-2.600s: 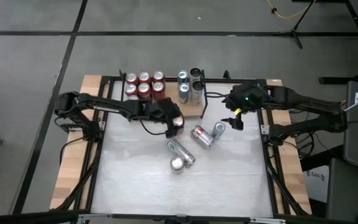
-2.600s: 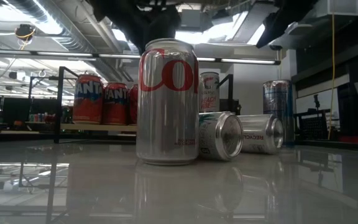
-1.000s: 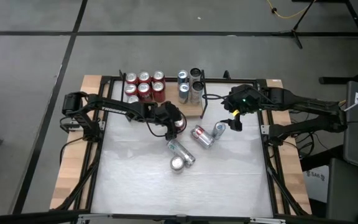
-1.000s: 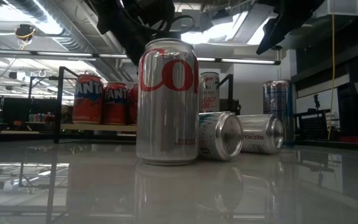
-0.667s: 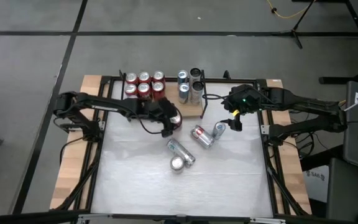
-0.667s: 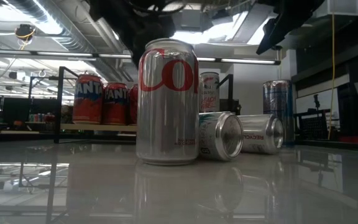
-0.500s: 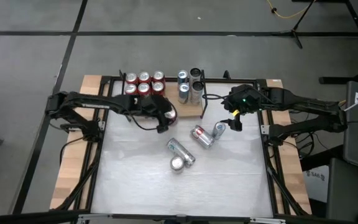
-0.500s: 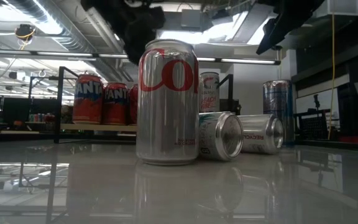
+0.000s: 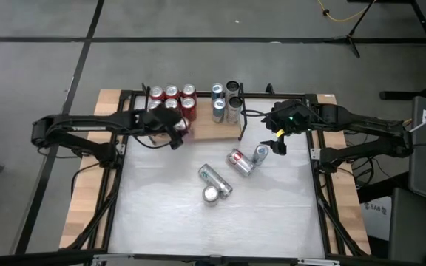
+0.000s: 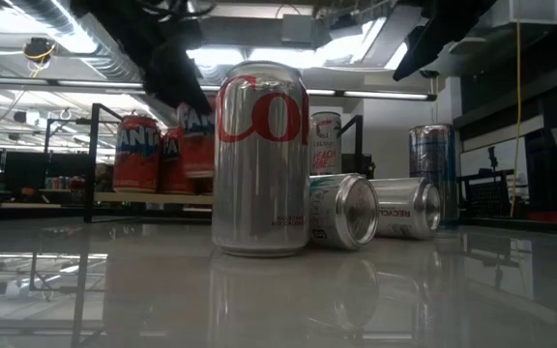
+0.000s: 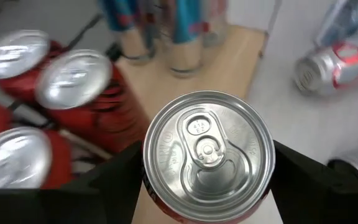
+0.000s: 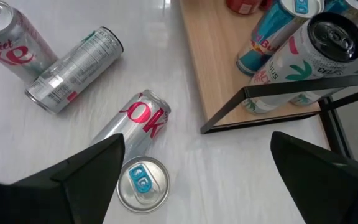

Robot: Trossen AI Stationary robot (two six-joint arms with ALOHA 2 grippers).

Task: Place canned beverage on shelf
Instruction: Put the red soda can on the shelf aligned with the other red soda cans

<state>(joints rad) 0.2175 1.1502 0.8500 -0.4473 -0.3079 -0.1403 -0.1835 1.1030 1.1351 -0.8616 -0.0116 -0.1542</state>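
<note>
My left gripper (image 9: 174,130) is shut on a red can (image 9: 179,124), whose silver top (image 11: 208,152) fills the left wrist view. It hangs over the front left part of the wooden shelf (image 9: 205,127), next to several upright red cans (image 9: 171,98). In the low view the held can (image 10: 198,140) floats a little above the shelf board (image 10: 153,197). My right gripper (image 9: 279,142) is open and empty above the table, right of the shelf, over the lying cans (image 12: 138,134). My left gripper pinches the red can between its two fingers (image 11: 114,177) on opposite sides of its wall just below the rim (image 11: 161,208). The fingers come from above, pointing down. The can is about upright and lifted clear of the shelf.
Blue and pale cans (image 9: 226,102) stand on the shelf's right part. A silver Coke can (image 9: 210,194) stands on the white table; two others lie near it (image 9: 214,179) (image 9: 240,162) (image 9: 261,154) and one more stands. Black rails (image 9: 241,125) edge the shelf. Bare board (image 11: 244,53) lies between the can groups.
My left gripper has carried the red can toward the table's left edge and a little toward the far edge, from beside the lying cans to the red cans on the shelf. The can is now upright and lifted. My right gripper has kept still.
</note>
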